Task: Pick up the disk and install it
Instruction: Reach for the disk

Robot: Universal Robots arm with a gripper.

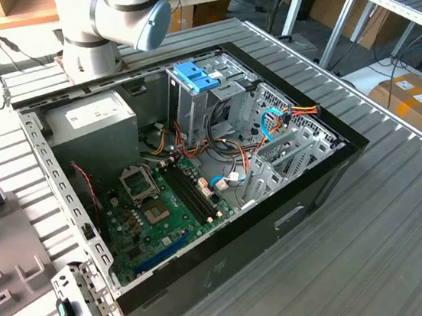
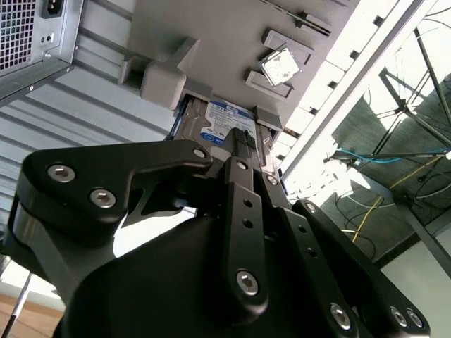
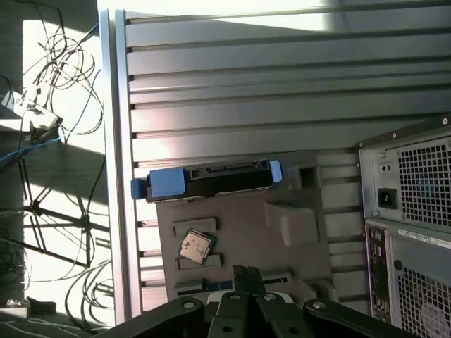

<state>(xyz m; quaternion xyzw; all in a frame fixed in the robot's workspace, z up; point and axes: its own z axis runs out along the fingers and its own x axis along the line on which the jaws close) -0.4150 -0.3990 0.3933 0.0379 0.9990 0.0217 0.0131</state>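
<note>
Gripper (image 2: 243,141) sits right at the disk (image 2: 223,125), perhaps touching; opening cannot be told.

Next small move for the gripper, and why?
Probably ease the black gripper toward the silver-metal hard drive with blue side rails: it stands on edge in the grey plastic fixture, apart from the gripper, not yet grasped.

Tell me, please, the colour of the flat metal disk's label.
White and blue label, second wrist view.
</note>
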